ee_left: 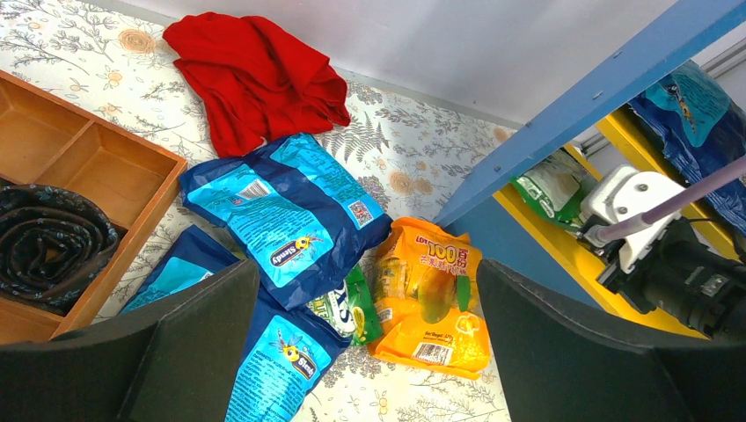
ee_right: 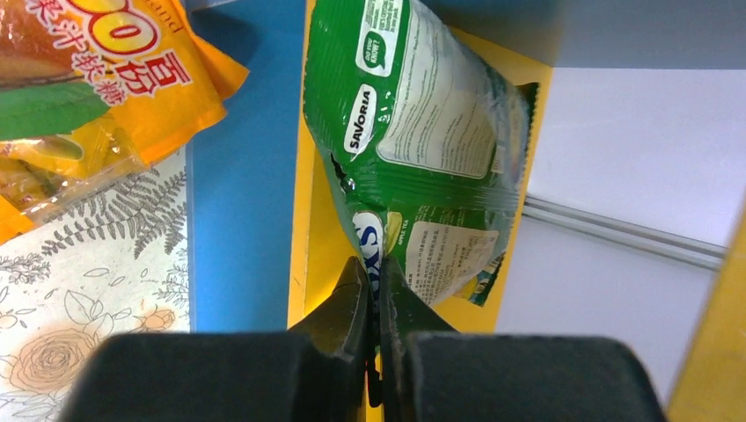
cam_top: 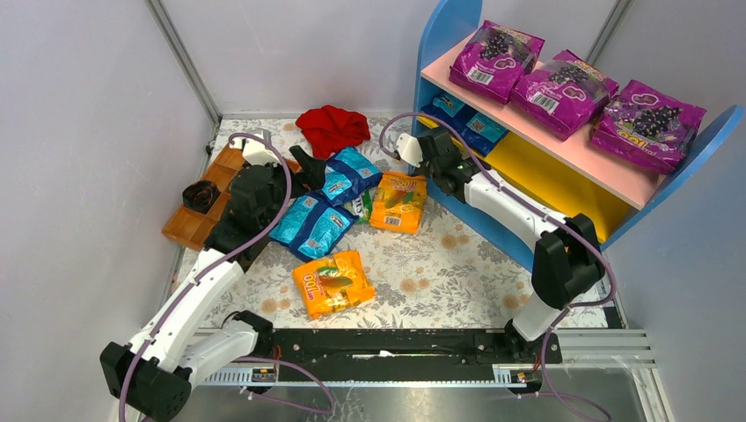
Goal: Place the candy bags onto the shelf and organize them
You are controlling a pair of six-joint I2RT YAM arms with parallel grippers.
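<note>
The shelf [cam_top: 440, 44] stands at the back right, with a blue bag [cam_top: 466, 119] on a lower board. My right gripper [cam_top: 420, 148] is shut on a green candy bag [ee_right: 422, 132], holding it over the yellow lower board [ee_right: 303, 220]; its jaws [ee_right: 374, 264] pinch the bag's lower edge. That bag also shows in the left wrist view [ee_left: 550, 180]. My left gripper [cam_top: 308, 171] is open and empty above the pile on the table: two blue bags [ee_left: 281, 211] [cam_top: 310, 224], a small green bag [ee_left: 356, 308] and an orange bag [ee_left: 431, 299]. Another orange bag [cam_top: 332, 282] lies nearer.
Three magenta grape bags [cam_top: 563, 88] lie on the pink top board. A red cloth [cam_top: 332, 127] lies at the back. A brown wooden tray [cam_top: 220, 176] holding a dark rolled item [cam_top: 201, 193] sits at the left, beside my left arm.
</note>
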